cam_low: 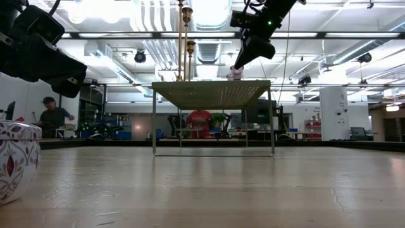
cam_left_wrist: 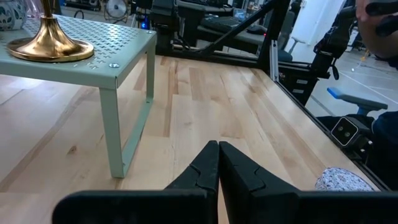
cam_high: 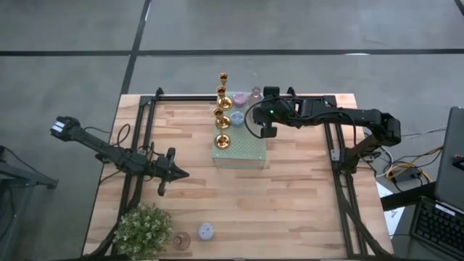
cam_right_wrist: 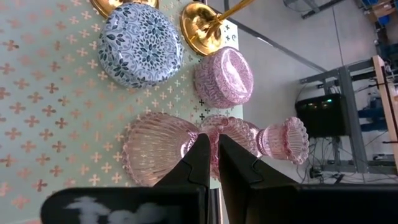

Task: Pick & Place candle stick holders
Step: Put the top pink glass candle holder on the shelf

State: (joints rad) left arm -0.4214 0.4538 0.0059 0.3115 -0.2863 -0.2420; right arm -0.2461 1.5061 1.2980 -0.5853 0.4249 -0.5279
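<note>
Closest to the low camera, a squat white patterned holder stands near the front edge of the wooden bench, beside a small pink holder and the bushy potted plant at the front left corner. The pale green perforated stand sits toward the back edge, raised on thin legs. On it three slim shiny gold candlesticks with round bases stand in a row running toward the back. Beside them lie a blue-patterned round holder, a lilac-pink patterned one and ribbed pink glass holders. The right gripper hovers over the pink glass ones, fingers pressed together on nothing. The left gripper waits over the bench's left middle, fingers together.
</note>
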